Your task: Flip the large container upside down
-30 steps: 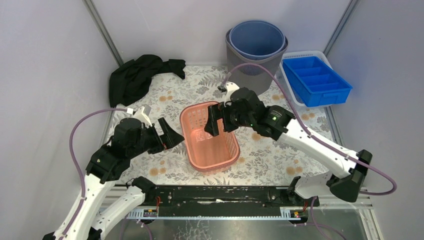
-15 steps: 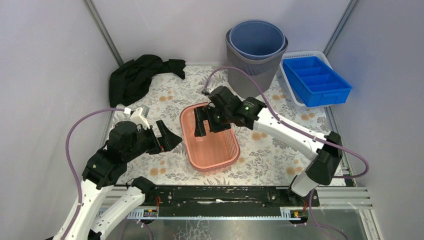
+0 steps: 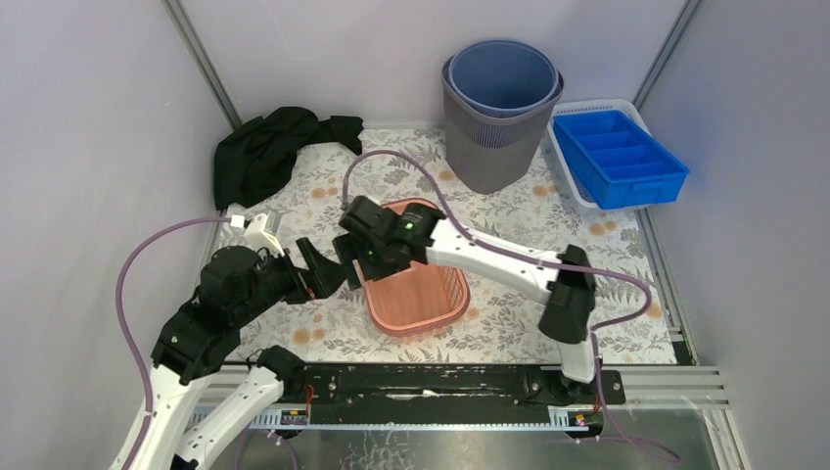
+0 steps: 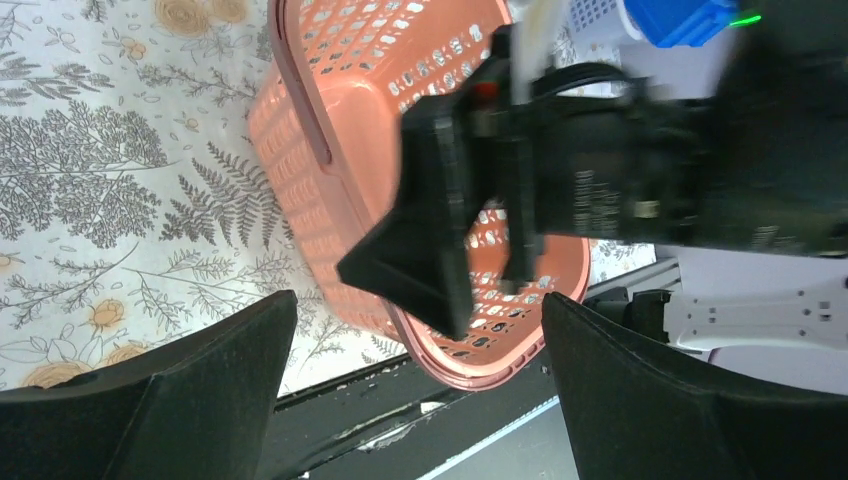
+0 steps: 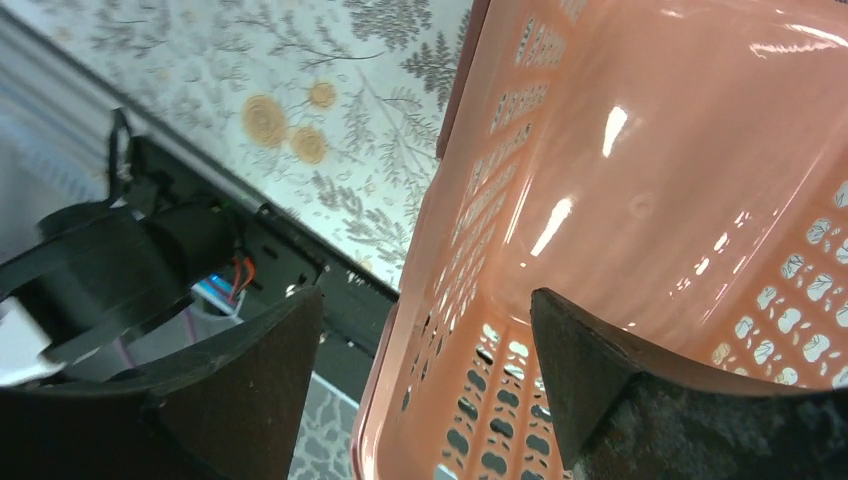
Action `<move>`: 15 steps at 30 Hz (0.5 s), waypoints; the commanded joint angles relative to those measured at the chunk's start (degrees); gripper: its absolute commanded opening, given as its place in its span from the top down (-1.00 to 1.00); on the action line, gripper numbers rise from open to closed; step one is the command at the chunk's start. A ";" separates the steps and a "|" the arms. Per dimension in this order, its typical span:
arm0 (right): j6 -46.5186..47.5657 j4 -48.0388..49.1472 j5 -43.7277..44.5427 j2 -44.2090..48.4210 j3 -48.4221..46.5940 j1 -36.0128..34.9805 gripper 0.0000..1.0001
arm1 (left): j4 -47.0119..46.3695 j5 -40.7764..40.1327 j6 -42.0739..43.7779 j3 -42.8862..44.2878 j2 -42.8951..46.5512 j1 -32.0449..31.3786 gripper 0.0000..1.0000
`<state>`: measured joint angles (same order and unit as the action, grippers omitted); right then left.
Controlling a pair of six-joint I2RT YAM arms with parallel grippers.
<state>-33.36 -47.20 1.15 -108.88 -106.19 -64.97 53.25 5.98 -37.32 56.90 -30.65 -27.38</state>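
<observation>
A salmon-pink perforated basket (image 3: 423, 294) stands upright, open side up, on the floral mat. My right gripper (image 3: 358, 257) is open and straddles the basket's left wall near the rim. One finger is inside the basket (image 5: 620, 200) and one is outside; I cannot tell whether they touch it. The gap between them shows in the right wrist view (image 5: 428, 295). My left gripper (image 3: 328, 270) is open and empty, just left of the basket (image 4: 320, 170). It faces the right gripper (image 4: 440, 250).
A grey bin (image 3: 494, 137) with a blue bucket (image 3: 501, 76) nested inside stands at the back. A blue divided tray (image 3: 619, 157) in a white basket is at the back right. Black cloth (image 3: 269, 147) lies at the back left. The black base rail (image 3: 431, 380) runs along the near edge.
My right arm has swung left across the basket, from over its middle to its left wall. My left arm has drawn back slightly, still open.
</observation>
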 commanded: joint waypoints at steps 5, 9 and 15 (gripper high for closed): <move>-2.74 -12.60 10.15 -11.01 -13.30 -2.01 -0.50 | -4.06 1.24 -0.04 1.11 2.37 -0.42 -1.00; -3.10 -15.13 10.83 -14.38 -17.30 -2.05 -0.31 | -2.32 0.74 0.26 2.48 3.28 -0.44 -1.00; -3.55 -16.25 12.14 -15.91 -19.59 -2.10 0.03 | -0.83 -0.51 0.67 2.61 4.66 -0.40 -1.00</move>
<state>-35.94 -60.53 10.13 -124.68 -122.04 -66.72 52.69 6.39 -37.36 58.39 -27.18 -27.40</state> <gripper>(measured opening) 0.528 0.998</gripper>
